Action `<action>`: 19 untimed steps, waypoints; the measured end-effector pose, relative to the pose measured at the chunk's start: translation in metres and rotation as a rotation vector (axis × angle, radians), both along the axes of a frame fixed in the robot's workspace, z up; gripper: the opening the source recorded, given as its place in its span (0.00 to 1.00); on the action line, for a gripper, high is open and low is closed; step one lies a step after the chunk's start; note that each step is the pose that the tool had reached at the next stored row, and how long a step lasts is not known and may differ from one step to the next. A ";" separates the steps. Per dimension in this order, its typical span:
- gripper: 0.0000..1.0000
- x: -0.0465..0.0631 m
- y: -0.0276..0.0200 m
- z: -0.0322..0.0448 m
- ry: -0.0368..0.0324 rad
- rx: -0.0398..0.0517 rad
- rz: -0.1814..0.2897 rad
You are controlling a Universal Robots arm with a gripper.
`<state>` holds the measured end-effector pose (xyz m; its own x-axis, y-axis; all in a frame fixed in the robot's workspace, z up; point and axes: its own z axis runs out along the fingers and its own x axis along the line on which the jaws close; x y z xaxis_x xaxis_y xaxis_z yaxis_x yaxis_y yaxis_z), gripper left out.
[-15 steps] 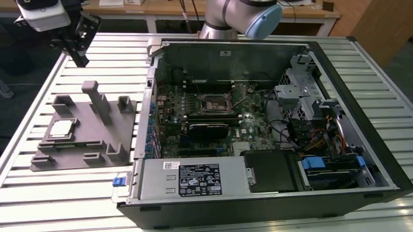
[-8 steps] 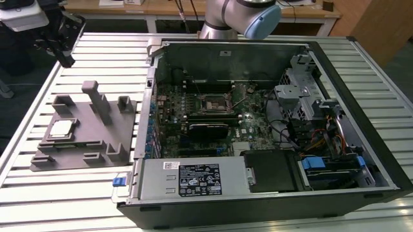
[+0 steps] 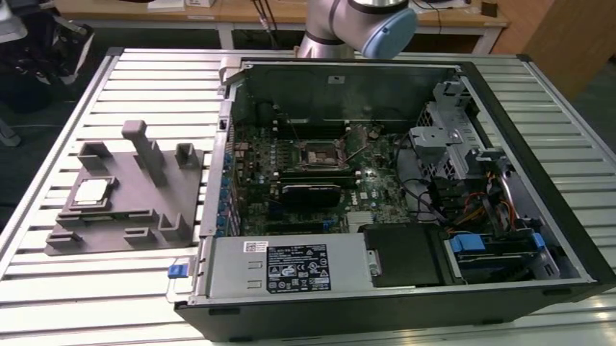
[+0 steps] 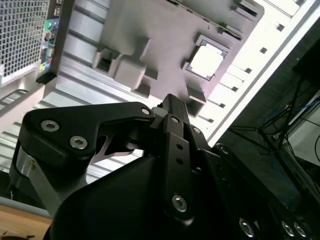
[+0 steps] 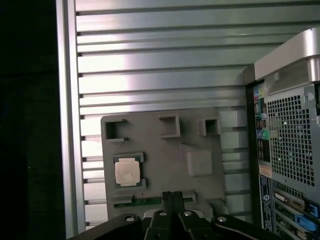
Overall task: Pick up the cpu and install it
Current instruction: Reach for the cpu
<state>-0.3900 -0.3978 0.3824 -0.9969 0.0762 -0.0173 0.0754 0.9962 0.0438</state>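
One cpu (image 3: 91, 192), lying flat in a recess of the grey fixture block (image 3: 123, 216) on the slatted surface (image 3: 144, 79), beside the open computer case (image 3: 385, 321). End effector (image 5: 173, 196) pressed together, empty, well apart from the cpu.

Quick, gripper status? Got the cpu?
Gripper: shut, holding nothing. The cpu lies in the fixture, apart from the fingertips.
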 end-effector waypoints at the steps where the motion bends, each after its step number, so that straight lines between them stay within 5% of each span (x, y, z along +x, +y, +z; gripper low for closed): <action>1: 0.11 -0.004 0.0000 -0.0001 -0.0001 0.0000 0.000; 11: 0.11 -0.049 0.0001 -0.0012 0.0008 0.0000 0.000; 19: 0.11 -0.066 0.0000 -0.0021 0.0025 0.0000 0.000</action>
